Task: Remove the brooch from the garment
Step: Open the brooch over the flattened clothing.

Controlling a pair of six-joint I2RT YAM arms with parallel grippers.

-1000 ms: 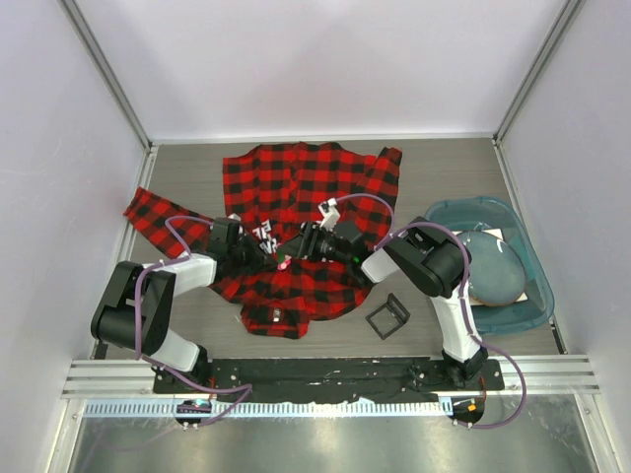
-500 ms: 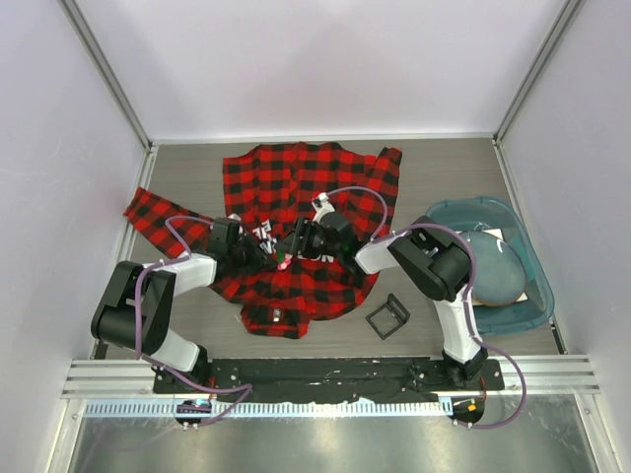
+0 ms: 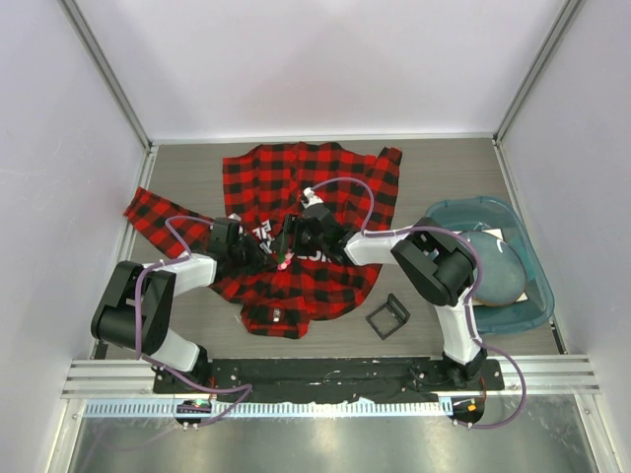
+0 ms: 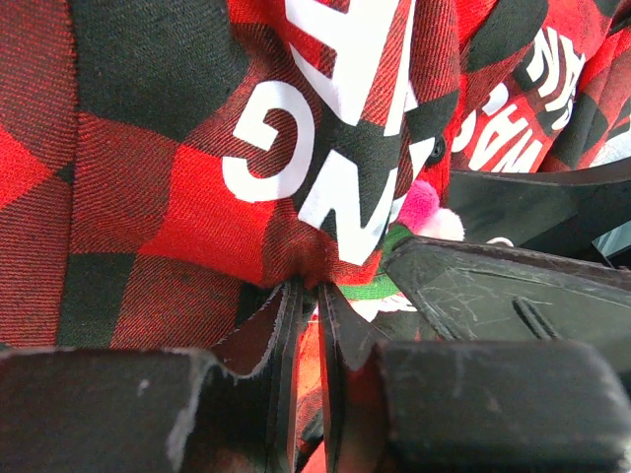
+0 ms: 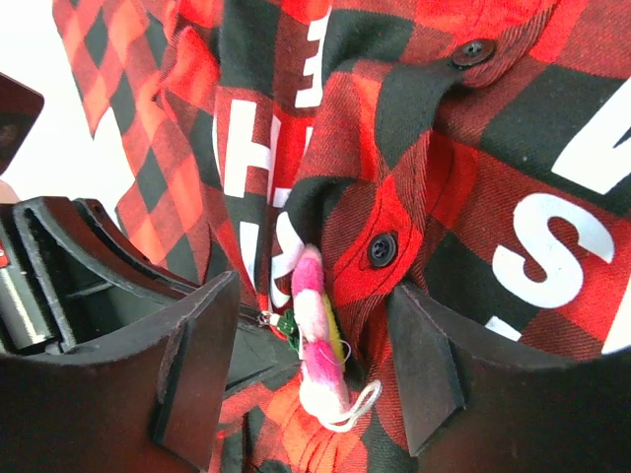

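The red-and-black check garment lies spread on the table, its white lettering showing in the left wrist view and the right wrist view. The pink brooch stands edge-on between my right gripper's open fingers, not touching either. It also shows as a pink spot in the top view and the left wrist view. My left gripper is shut on a fold of the garment just left of the brooch. Both grippers meet at mid-shirt, the left and the right.
A black square frame stands on the table right of the shirt's hem. A teal tub holding a grey round object sits at the right edge. A sleeve stretches out to the left.
My right gripper has moved left and farther over the shirt, closing in on the brooch. The left gripper has kept its hold and place.
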